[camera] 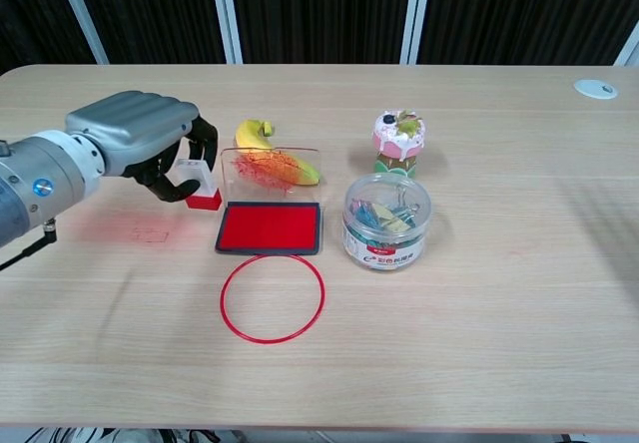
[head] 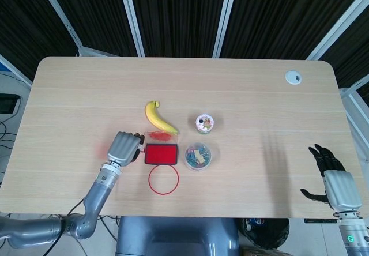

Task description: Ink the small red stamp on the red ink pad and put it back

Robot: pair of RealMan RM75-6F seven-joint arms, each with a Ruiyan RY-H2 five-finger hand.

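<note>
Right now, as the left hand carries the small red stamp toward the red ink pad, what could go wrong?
The left hand holds the small red stamp just left of the red ink pad. Its upright clear lid stands close, so the fingers might knock it. The stamp may also land on the pad's dark rim.

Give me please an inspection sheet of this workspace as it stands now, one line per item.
Surface: light wooden table, grey grommet at the far right corner.
Job's things: small red stamp with white handle, held above the table just left of the open red ink pad.
Clutter: yellow banana, red ring, clear tub of binder clips, small cupcake-shaped jar.
Hands: left hand grips the stamp; right hand holds nothing, fingers apart, by the right edge.
Cables: dark cables beside the table.
Surroundings: dark slatted wall panels.
</note>
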